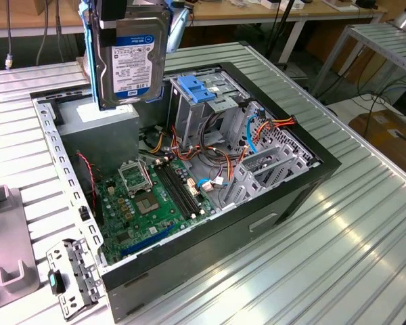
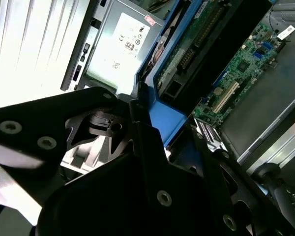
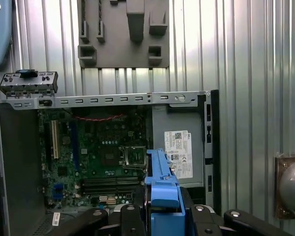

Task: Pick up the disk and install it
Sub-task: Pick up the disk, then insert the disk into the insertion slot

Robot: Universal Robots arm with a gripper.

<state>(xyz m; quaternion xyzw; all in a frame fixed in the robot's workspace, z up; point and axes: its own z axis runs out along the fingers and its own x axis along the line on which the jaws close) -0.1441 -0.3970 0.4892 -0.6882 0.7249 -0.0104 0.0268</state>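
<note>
The gripper (image 1: 127, 12) is clamped on the disk (image 1: 130, 61), holding it upright in the air. It hangs above the grey power supply (image 1: 98, 132), at the far end of the open computer case (image 1: 325, 166), on the exterior view's left.

Disk (image 1: 130, 57): flat rectangular dark drive, white label on face, framed by bright blue carrier. Held aloft, upright on end, label face turned toward exterior view. Suspended above open computer case (image 1: 203, 261), over grey box (image 1: 98, 132) at exterior view's left. Rounded blue end (image 3: 162, 184) seen in first wrist view.
</note>
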